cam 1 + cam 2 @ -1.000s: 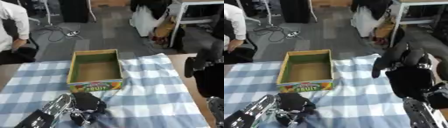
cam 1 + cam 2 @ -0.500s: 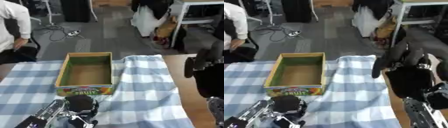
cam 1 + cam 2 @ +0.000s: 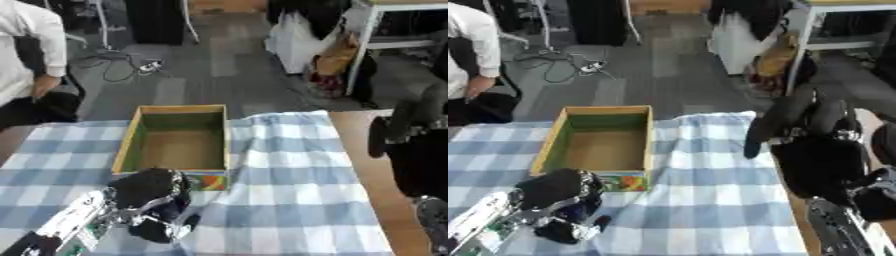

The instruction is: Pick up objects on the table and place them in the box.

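Note:
An open cardboard box (image 3: 128,141) with green inner walls and a colourful front label stands on the checked cloth, with nothing inside. Just in front of it, my black left hand (image 3: 145,189) comes in from the lower left. Its fingers curl down round a small dark object (image 3: 560,231) held above the cloth. I cannot make out what the object is. My right hand (image 3: 820,159) hangs raised at the right side, away from the box, with its fingers (image 3: 767,124) partly bent and nothing in it.
The blue-and-white checked cloth (image 3: 289,195) covers the table and is rucked up beside the box's right wall. A strip of bare wooden table (image 3: 354,131) shows at the right. Beyond the far edge is grey floor with cables and bags.
The whole picture has shifted as the head moved. My left hand has closed on and lifted the dark object in front of the box. The right hand has not moved.

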Robot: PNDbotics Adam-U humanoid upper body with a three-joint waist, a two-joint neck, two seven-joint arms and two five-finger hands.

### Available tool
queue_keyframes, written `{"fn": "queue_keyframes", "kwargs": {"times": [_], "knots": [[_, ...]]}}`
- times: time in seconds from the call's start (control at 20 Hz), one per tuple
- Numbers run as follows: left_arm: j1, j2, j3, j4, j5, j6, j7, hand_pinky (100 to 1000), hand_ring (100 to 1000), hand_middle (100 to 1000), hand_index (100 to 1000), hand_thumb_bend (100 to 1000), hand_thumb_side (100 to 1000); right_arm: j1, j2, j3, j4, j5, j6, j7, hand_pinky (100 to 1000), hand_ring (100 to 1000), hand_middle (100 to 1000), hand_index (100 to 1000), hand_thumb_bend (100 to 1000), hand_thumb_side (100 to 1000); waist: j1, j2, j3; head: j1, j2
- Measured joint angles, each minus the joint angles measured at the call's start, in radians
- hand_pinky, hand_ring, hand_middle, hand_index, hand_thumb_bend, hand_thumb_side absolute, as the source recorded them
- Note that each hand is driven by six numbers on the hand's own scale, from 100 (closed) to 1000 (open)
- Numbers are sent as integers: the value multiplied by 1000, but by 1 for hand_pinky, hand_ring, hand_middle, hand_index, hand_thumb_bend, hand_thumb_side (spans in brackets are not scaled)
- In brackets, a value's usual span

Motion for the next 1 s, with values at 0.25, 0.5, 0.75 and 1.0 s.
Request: {"fn": "queue_keyframes", "kwargs": {"times": [0.25, 0.5, 0.75, 1.0], "knots": [[0, 34, 34, -44, 18, 51, 18, 100, 100, 100, 132, 100, 576, 11, -7, -6, 0, -1, -1, -1, 527, 640, 668, 699, 100, 801, 0, 0, 2, 3, 11], [-15, 61, 63, -33, 39, 81, 31, 100, 100, 100, 100, 100, 568, 18, -7, -39, 0, -2, 6, 6, 524, 641, 667, 699, 100, 800, 0, 0, 1, 13, 20], [-61, 61, 98, 45, 82, 98, 50, 100, 100, 100, 100, 100, 567, 18, -7, -62, 0, 5, 6, 6, 522, 642, 667, 700, 100, 802, 0, 0, -2, 22, 32], [-95, 62, 117, 120, 109, 99, 63, 100, 100, 100, 100, 100, 569, 17, -6, -63, 0, 18, 6, 6, 522, 644, 669, 700, 100, 806, 1, 3, -7, 24, 37]]}}
